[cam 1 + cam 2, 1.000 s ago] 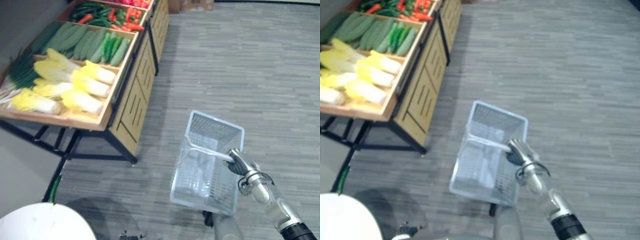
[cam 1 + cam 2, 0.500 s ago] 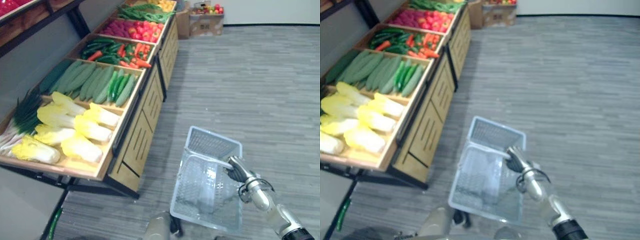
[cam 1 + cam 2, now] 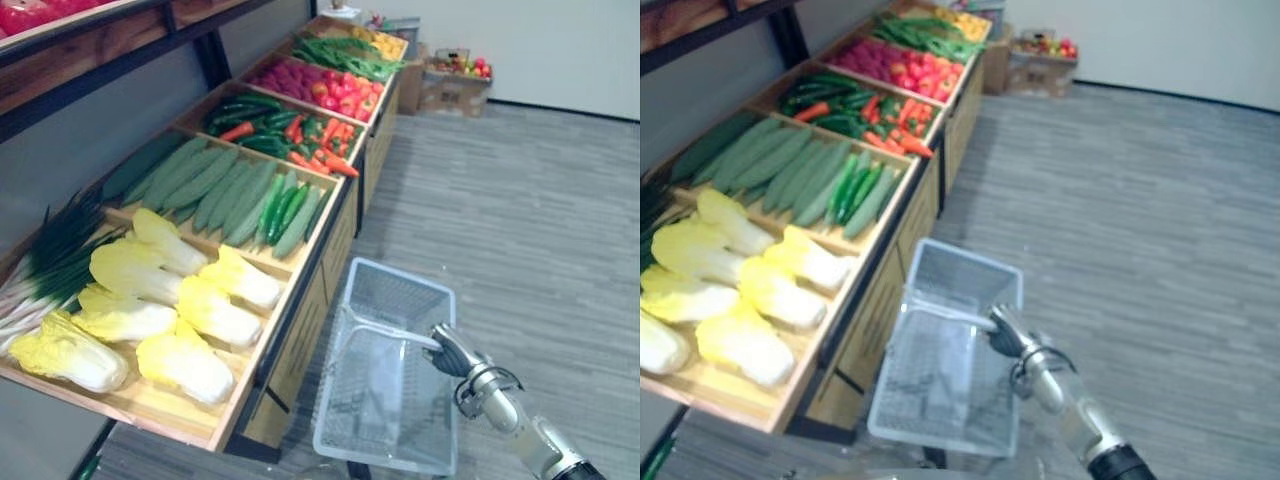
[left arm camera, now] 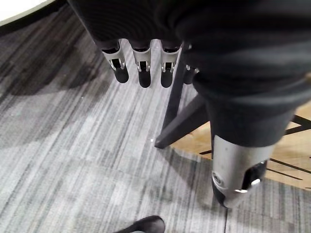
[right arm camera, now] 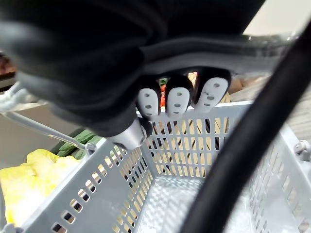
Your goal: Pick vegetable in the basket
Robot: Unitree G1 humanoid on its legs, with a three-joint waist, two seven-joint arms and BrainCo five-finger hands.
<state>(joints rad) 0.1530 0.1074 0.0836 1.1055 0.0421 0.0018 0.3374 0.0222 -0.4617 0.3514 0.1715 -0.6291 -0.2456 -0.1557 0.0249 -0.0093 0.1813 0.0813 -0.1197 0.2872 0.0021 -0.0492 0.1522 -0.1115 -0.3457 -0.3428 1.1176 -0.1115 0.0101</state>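
R hand (image 3: pixel 452 356) has its fingers curled round the thin metal handle (image 3: pixel 385 328) of a grey plastic basket (image 3: pixel 400 290), which hangs just beside the wooden veg stand (image 3: pixel 875 318). Napa cabbages (image 3: pixel 215 312) lie in the stand's nearest crate, cucumbers (image 3: pixel 215 190) in the next (chillies (image 3: pixel 290 125) beyond). L hand (image 4: pixel 140 68), fingers straight & relaxed, hangs over the grey floor (image 4: pixel 73 145).

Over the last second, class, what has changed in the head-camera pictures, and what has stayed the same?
The camera has lifted, so more of the vegetable stand shows; the basket has moved closer to the stand, while the vegetables have not visibly moved. Nothing was taken or let go. The right hand stays curled round the handle of the empty basket; the left hand hangs open.
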